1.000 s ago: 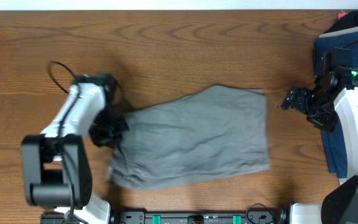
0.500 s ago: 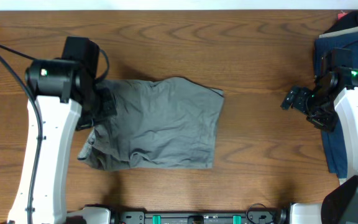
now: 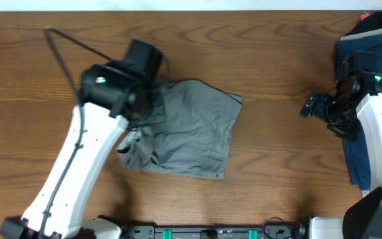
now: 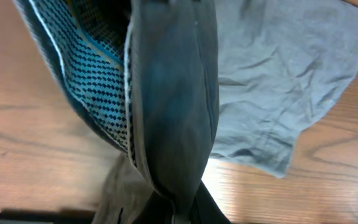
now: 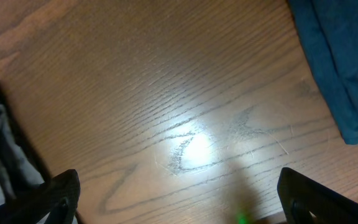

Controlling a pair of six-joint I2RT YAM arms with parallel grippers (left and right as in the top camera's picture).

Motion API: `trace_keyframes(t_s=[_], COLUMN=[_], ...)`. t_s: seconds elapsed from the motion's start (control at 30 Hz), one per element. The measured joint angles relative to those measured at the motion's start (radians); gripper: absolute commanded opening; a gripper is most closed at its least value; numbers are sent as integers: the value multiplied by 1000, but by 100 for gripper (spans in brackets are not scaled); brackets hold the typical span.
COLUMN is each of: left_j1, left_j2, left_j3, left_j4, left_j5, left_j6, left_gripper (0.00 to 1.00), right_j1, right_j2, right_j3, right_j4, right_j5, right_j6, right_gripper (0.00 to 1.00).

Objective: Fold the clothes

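Two jaws of left gripper (image 3: 150, 106) pinch the shorts (image 3: 194, 133); right gripper (image 3: 310, 106) gapes wide.

No words, numbers, labels or signs can be read in any view. The inside of the shorts (image 4: 185, 106) has a band of tiny dark and light squares, but that is only a pattern and not letters.
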Motion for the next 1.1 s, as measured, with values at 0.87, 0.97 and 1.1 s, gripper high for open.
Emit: trace_keyframes(t_s=[0.87, 0.97, 1.1], left_j1=[-87, -54, -31], left_j2=[132, 79, 25], left_j3=[116, 157, 174], left_j4=[-206, -209, -208], left_j5=[-170, -211, -230], left_j6=[-218, -241, -248], left_gripper=[6, 6, 6], right_j1=[0, 0, 0], right_j2=[0, 0, 0], right_j3=[0, 0, 0], right_j4=[3, 3, 3], right_j5=[0, 0, 0], right_j6=[0, 0, 0], right_gripper=[99, 99, 99])
